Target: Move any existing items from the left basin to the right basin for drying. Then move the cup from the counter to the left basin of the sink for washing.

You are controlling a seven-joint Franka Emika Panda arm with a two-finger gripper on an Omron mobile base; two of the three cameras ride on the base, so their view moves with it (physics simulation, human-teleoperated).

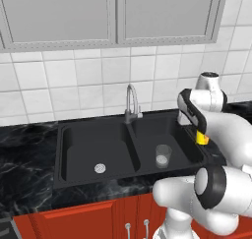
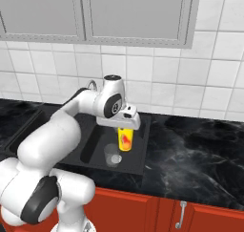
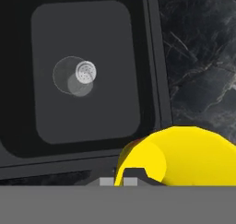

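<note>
Over the right edge of the sink [image 1: 64, 149], the claw [image 2: 125, 131] hangs from the white arm, closed narrow on the yellow cup [image 2: 125, 140]. Cup is lifted clear of the counter [image 2: 190, 150], roughly upright, red-orange mark facing the right base camera. In the left base view only a small yellow piece of the cup [image 1: 201, 138] shows below the hand.

Below the claw and slightly to the left, away from the arm's base: the right basin [image 2: 95, 152], with the clear glass tumbler [image 2: 112, 154] standing upright on its floor. In the hand view the tumbler [image 3: 69, 75] sits right at the round silver drain [image 3: 85, 72], overlapping it; the cup [image 3: 184, 156] fills the lower right corner close to the lens, one dark fingertip [image 3: 133, 174] in front of it.

Further left of the claw, past the divider: the left basin [image 1: 78, 157], its drain [image 1: 100, 168] uncovered. Chrome tap [image 1: 131, 103] rises behind the divider, well apart from the claw.
</note>
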